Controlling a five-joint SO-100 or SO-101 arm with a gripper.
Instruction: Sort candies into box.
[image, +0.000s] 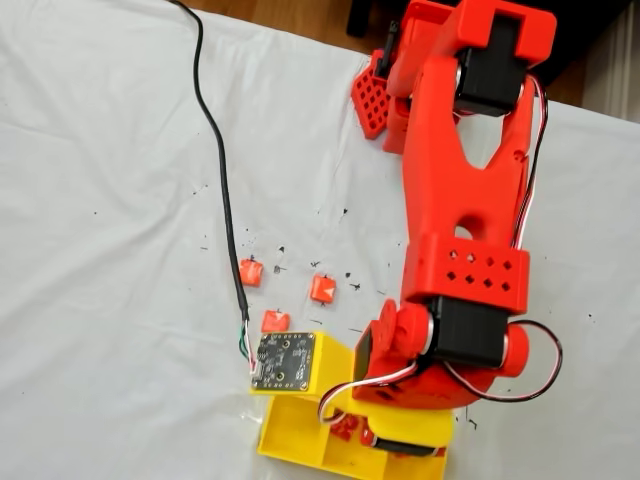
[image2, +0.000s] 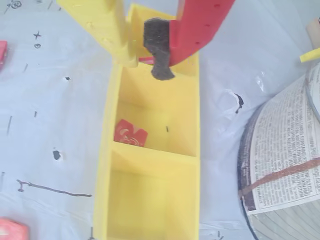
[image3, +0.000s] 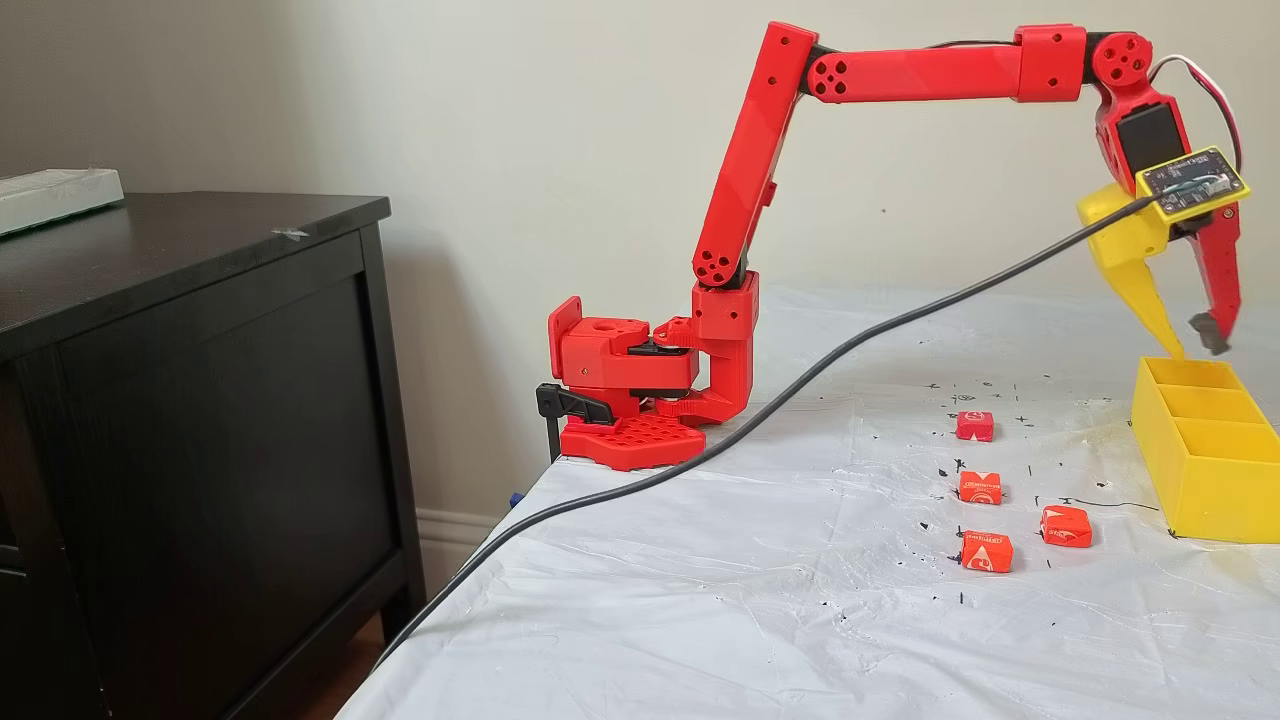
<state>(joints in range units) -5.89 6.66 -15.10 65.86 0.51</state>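
The yellow box (image2: 105, 165) lies lengthwise in the wrist view with three compartments in a row. One deep red candy (image2: 130, 134) with white markings sits in the middle compartment. My gripper (image2: 146, 69) hangs open over the far compartment with nothing between its yellow finger and its foam-padded red finger. From the side, the gripper (image3: 1195, 348) is just above the box (image3: 1200, 470). Several candies lie loose on the sheet left of the box, among them the farthest candy (image3: 974, 426) and the nearest candy (image3: 986, 551). From above, three candies show, the closest candy (image: 274, 321) beside the box (image: 290, 440).
A black cable (image3: 800, 390) runs from the wrist camera board (image: 285, 362) across the table and off its left edge in the side view. A round object wrapped in newsprint (image2: 285, 165) stands right of the box in the wrist view. A dark cabinet (image3: 200, 400) stands beside the table.
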